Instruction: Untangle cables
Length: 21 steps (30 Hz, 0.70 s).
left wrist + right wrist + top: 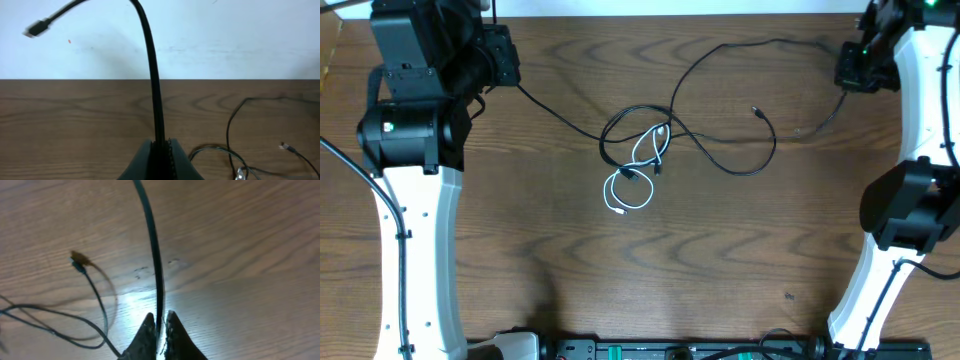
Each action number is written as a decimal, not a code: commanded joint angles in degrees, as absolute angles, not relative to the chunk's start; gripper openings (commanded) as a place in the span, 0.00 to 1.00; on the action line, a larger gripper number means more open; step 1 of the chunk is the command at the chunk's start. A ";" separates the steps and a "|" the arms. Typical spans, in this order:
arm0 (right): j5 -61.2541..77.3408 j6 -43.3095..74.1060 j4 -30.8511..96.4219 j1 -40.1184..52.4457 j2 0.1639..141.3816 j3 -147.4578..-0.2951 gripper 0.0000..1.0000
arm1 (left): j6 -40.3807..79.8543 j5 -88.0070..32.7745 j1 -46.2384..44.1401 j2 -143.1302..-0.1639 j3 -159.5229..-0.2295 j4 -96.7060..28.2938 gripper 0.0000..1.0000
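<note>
The long black cable (724, 166) lies looped across the middle of the wooden table (620, 290), tangled with the shorter white cable (629, 207), which is coiled just below the knot. One small plug end (756, 112) lies free on the right. My left gripper (512, 76) is at the back left, shut on a stretch of black cable (150, 60) that rises between its fingers (161, 150) to a plug end (36, 29). My right gripper (850, 78) is at the back right, shut on the black cable (152, 245) between its fingers (160, 322).
A pale wall (225, 35) runs behind the table's far edge. A free plug (77, 262) and loops of cable lie left of the right gripper. A bit of white cable (241, 173) shows at the lower right of the left wrist view. Equipment lines the table's front edge (650, 350).
</note>
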<state>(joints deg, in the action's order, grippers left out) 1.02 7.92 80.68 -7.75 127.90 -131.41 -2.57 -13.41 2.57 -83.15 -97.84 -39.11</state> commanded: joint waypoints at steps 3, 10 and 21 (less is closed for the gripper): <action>2.94 6.83 80.71 -10.22 128.38 -131.17 0.52 | -0.73 -18.02 2.83 -81.93 -98.15 -38.06 0.07; 21.71 -2.17 80.62 -10.33 127.20 -131.66 0.85 | 1.13 -33.17 2.83 -81.87 -98.15 -32.80 0.07; 38.13 -10.37 80.62 -6.39 121.71 -131.72 0.88 | 8.93 -47.97 2.83 -81.87 -98.15 -18.50 0.07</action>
